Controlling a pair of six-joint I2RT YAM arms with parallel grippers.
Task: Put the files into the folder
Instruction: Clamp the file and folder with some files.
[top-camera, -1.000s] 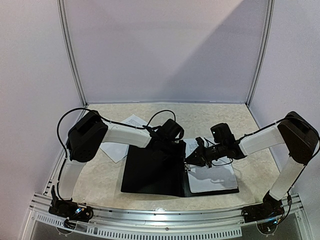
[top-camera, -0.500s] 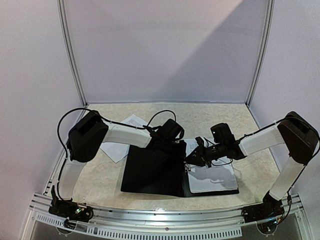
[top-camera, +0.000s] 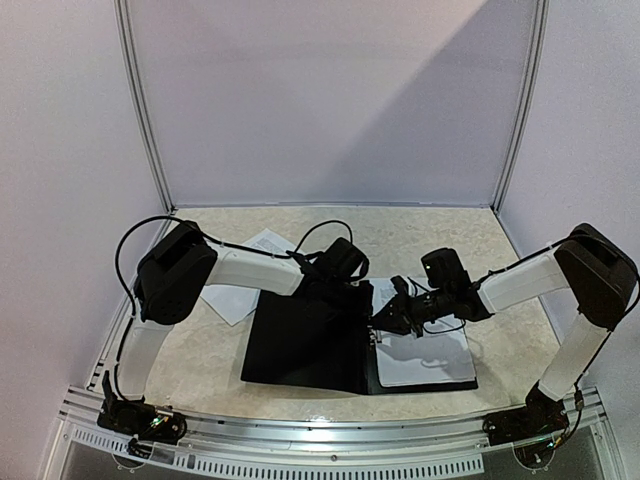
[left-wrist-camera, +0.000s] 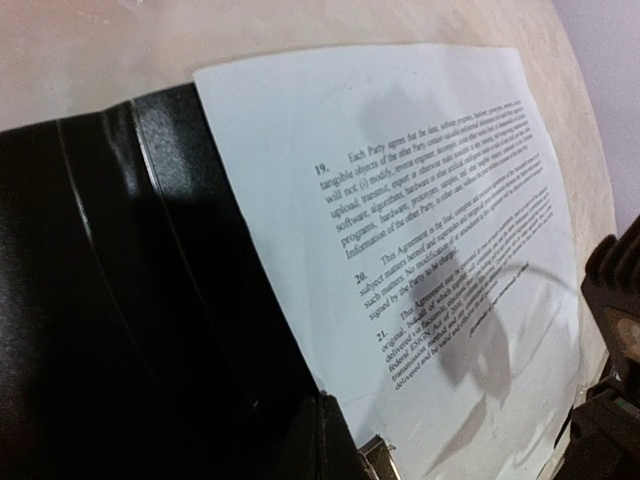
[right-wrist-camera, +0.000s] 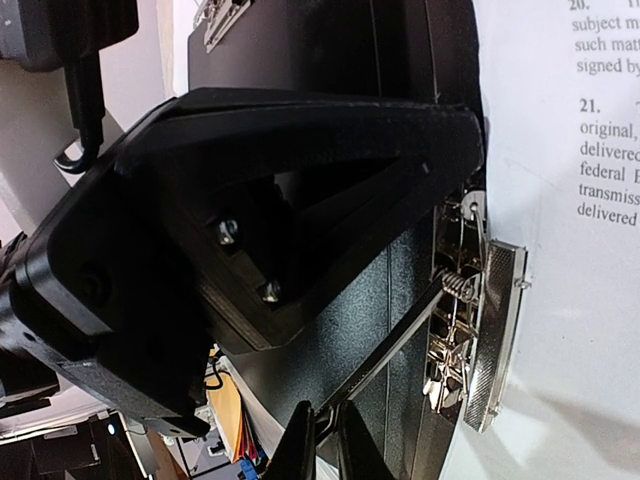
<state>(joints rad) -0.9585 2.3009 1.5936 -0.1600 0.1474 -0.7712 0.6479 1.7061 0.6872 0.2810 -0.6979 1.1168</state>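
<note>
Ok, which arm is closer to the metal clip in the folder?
Right. The right fingers sit right at the metal clip, beside the files; the left fingers are farther back, at the spine of the folder.

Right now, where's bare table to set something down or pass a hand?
Free: the table's back strip between folder and rear wall, right of the loose sheets; the patch right of the folder, beside the right arm; the near-left corner by the left arm. Crowded: folder's middle, where both arms meet at the clip.

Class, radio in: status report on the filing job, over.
Left gripper shut, above folder. Right gripper shut on clip lever. One sheet inside, second sheet outside.
</note>
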